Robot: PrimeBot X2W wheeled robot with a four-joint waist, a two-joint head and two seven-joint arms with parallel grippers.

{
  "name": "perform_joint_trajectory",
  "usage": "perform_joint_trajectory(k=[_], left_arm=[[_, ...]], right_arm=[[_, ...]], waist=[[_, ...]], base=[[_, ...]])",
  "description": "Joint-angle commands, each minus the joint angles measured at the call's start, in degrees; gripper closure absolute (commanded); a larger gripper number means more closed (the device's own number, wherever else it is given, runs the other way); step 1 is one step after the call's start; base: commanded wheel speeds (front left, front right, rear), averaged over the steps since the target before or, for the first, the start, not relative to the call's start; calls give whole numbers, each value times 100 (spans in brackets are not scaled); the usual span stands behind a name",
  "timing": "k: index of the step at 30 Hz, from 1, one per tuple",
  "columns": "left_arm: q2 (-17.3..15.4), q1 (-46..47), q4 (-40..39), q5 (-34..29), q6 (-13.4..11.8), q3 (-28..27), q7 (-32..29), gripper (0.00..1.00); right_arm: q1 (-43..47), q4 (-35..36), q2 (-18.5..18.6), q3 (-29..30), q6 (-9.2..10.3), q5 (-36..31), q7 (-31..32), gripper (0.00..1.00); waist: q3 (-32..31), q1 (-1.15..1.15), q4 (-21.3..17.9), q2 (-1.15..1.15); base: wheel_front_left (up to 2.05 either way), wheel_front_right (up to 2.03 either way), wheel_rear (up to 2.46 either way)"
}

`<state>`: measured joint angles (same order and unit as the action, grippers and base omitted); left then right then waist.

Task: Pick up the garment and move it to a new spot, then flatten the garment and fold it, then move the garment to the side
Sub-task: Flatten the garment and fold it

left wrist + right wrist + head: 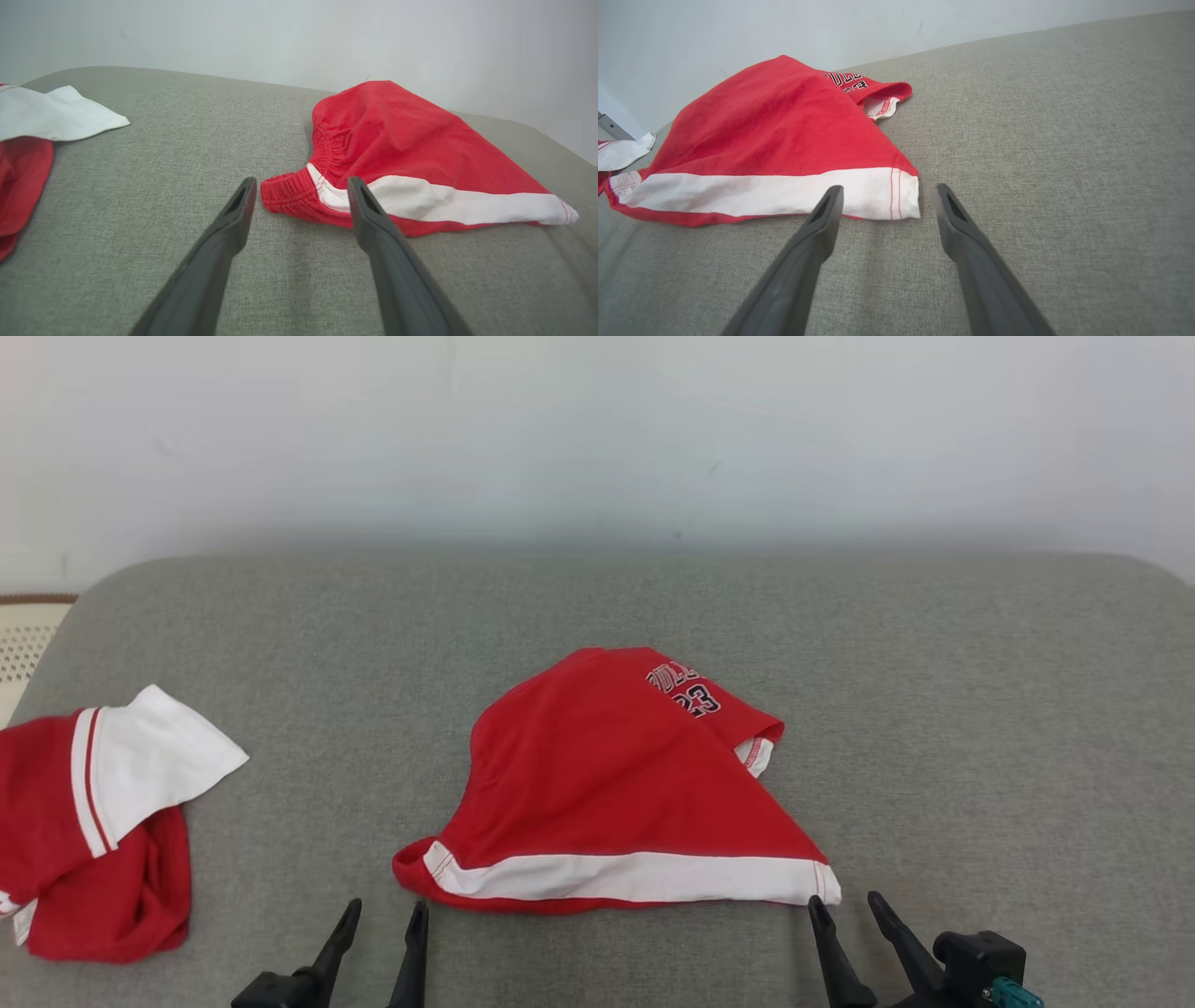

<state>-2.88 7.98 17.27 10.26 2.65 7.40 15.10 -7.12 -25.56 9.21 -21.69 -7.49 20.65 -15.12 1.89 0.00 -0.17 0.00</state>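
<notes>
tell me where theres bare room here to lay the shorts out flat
Widest bare patch: the grey fabric surface right of the red shorts, out to its right edge. A strip runs behind the shorts toward the wall. A narrower gap separates the shorts from the red and white garment at left. Crowded: that left edge.

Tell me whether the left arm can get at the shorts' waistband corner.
Probably yes. The left jaws stand open, pointing at the waistband corner of the shorts from close by, and nothing lies on the cushion in their way.
</notes>
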Motion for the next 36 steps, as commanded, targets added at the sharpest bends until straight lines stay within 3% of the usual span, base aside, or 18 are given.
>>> perform_joint_trajectory(k=[1, 15, 29, 36], left_arm=[[-3, -112, 33, 19, 25, -11, 9, 0], [-6, 319, 465, 63, 330, 44, 9, 0], [-322, 1652, 2231, 236, 471, 192, 1, 0], [-359, 2001, 2743, 647, 479, 706, 5, 0]], right_arm=[[61, 9, 1, 1, 0, -22, -4, 0], [174, 111, -46, 81, 0, -114, -4, 0], [20, 77, -91, 4, 0, -133, -4, 0], [-20, 70, -91, 12, 0, -127, -4, 0]], waist=[[-82, 0, -90, 0], [-104, 0, -366, 0], [164, 0, -448, 0], [245, 0, -449, 0]], base=[[0, 0, 0], [0, 0, 0], [0, 0, 0], [0, 0, 0]])
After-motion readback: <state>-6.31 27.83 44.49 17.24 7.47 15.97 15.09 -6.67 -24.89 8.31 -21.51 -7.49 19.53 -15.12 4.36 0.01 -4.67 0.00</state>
